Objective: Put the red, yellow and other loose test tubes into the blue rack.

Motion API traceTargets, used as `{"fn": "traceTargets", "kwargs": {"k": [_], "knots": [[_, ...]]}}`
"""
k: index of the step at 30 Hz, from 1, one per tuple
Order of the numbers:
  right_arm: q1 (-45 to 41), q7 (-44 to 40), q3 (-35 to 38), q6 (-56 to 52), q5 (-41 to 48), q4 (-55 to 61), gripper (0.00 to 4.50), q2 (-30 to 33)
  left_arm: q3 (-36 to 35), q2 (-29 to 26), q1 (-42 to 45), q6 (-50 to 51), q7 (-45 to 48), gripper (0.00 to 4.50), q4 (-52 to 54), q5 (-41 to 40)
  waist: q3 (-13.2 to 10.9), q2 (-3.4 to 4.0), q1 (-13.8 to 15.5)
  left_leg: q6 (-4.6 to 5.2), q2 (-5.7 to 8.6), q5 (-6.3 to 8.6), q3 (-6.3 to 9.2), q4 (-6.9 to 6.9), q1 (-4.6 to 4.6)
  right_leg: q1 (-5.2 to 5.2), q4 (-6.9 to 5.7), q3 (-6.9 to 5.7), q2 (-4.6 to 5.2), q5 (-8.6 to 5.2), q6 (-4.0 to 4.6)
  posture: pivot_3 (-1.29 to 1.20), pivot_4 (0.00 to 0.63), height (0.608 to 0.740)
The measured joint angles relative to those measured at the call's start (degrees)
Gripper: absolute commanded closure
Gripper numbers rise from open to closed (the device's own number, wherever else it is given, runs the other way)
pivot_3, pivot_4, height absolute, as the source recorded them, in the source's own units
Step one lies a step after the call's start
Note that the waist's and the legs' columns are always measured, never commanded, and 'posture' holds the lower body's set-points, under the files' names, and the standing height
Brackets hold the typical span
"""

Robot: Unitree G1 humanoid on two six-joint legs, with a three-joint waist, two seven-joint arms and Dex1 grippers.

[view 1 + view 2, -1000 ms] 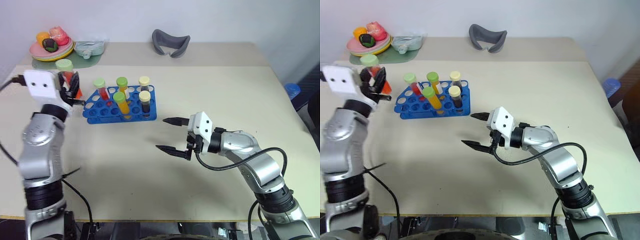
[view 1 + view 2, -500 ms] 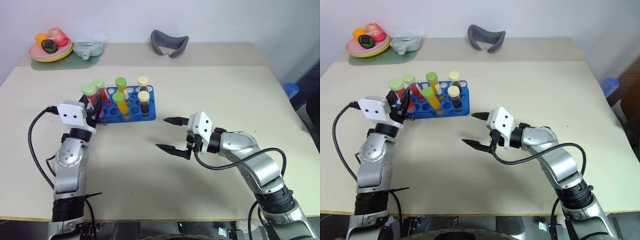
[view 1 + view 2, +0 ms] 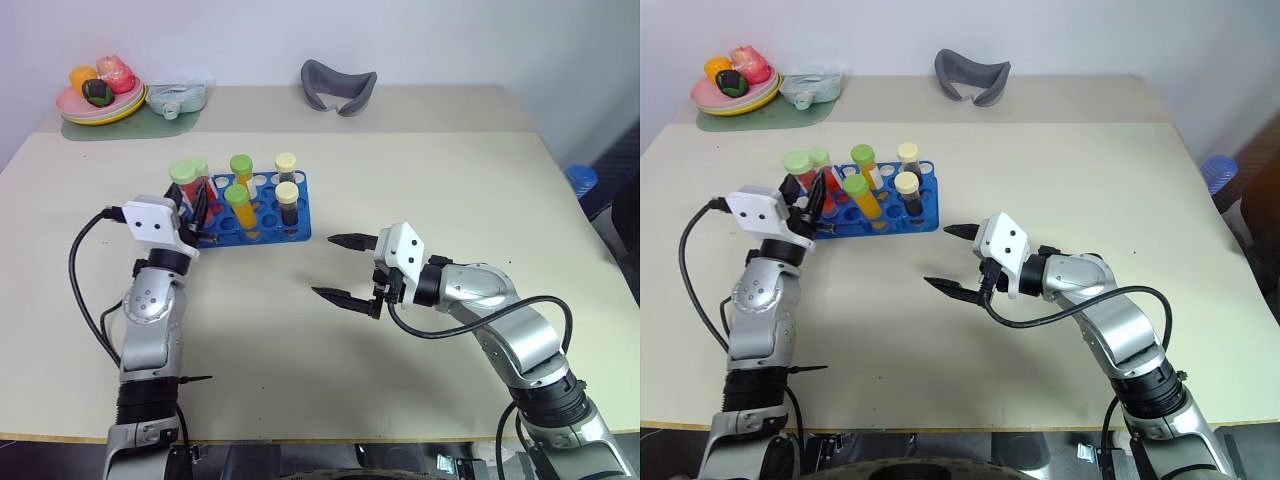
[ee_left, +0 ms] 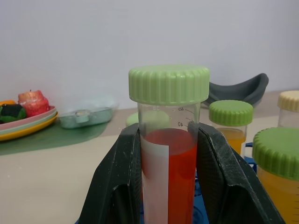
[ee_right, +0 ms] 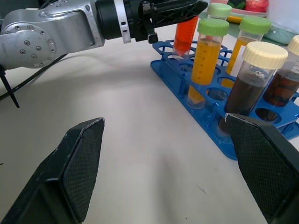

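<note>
My left gripper (image 3: 198, 203) is shut on a red test tube (image 4: 168, 158) with a pale-green cap (image 3: 184, 172), held upright at the left end of the blue rack (image 3: 262, 236). In the right wrist view the red tube (image 5: 185, 31) has its tip down in a corner hole. The rack also holds another red tube (image 3: 203, 180), two orange-yellow tubes with green caps (image 3: 240, 205) and two dark brown tubes with pale-yellow caps (image 3: 289, 200). My right gripper (image 3: 345, 268) is open with nothing in it, low over the table to the right of the rack.
A plate of toy food (image 3: 100, 95) and a pale-green dish (image 3: 178, 97) sit at the back left. The grey curved holder (image 3: 340, 85) is at the back centre. A blue object (image 3: 583, 180) is beyond the table's right edge.
My left gripper has come down and to the right with the red tube, from beside the rack to its left end. The right arm has kept still.
</note>
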State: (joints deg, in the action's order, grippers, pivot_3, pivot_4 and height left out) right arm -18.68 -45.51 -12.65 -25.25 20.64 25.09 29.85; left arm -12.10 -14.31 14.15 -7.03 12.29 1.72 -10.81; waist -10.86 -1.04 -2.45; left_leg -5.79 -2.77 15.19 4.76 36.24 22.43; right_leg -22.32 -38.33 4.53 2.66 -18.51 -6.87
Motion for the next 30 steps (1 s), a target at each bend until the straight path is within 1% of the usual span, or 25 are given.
{"fn": "traceTargets", "kwargs": {"k": [7, 14, 30], "knots": [[0.41, 0.3, 0.0, -0.14, 0.0, 0.28, 0.25, 0.01, 0.0, 0.36, -2.81, 2.94, -0.1, 3.13, 4.69, -1.2, 0.0, 0.0, -0.01, 0.0, 0.0, 0.0, 0.01, -0.01, 0.0, 0.0, 0.0, 0.0, 0.0, 0.0, 0.0, 0.0, 0.15, 0.74], [0.41, 0.23, 0.0, -0.13, 0.0, 0.61, 0.25, -0.04, -0.04, 0.77, -2.87, 6.5, -1.33, 3.13, 6.98, -1.71, 0.0, 0.0, -0.01, 0.0, 0.0, 0.0, 0.0, 0.0, 0.0, 0.01, 0.0, 0.0, 0.0, 0.0, 0.0, 0.0, 0.15, 0.74], [0.4, 0.35, -0.01, -0.13, -0.03, 0.61, 0.25, -0.16, 0.59, 1.69, -0.87, 6.07, -3.5, 3.13, 3.3, 0.87, 0.0, 0.0, 0.04, 0.0, 0.0, 0.0, 0.0, -0.01, 0.0, 0.0, 0.01, 0.0, -0.01, 0.0, 0.0, 0.0, 0.15, 0.74]]}}
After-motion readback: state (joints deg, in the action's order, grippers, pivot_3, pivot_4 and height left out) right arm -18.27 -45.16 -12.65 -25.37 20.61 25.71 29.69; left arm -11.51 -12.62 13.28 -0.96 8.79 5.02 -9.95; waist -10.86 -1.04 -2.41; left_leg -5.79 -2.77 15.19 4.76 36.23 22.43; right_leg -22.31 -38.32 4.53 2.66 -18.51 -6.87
